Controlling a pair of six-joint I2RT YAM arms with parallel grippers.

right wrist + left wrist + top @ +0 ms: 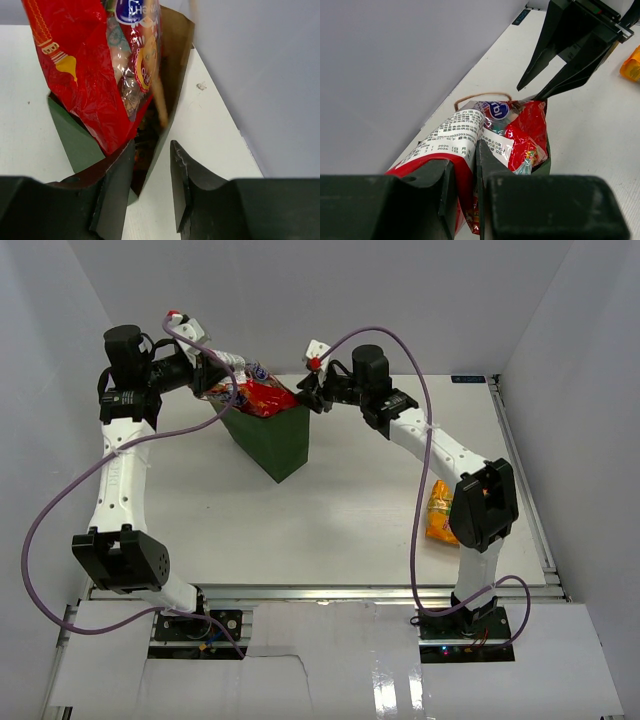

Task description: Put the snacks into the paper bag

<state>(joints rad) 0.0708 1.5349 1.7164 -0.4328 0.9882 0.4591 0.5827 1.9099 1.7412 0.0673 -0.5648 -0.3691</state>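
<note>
**Left claw holds a big red snack bag halfway into the green paper bag, with the right claw astride the bag's rim.**

The left claw (476, 172) is clamped shut on the top edge of the large red bag (522, 132). The red bag hangs just ahead of its fingertips, with its lower part inside the paper bag (280, 445) and its upper part sticking out. The right claw (150, 185) has its fingers parted, one inside the wall and one outside, and bare bench (210, 130) shows in the gap. It seems to steady the mouth rather than pinch it. The step in hand looks like inserting the red bag. The next move probably calls for pushing it down and letting go without the crinkly film snagging the rim. An orange packet (438, 510) lies on the bench well to the right of the right claw, not yet bagged.
</note>
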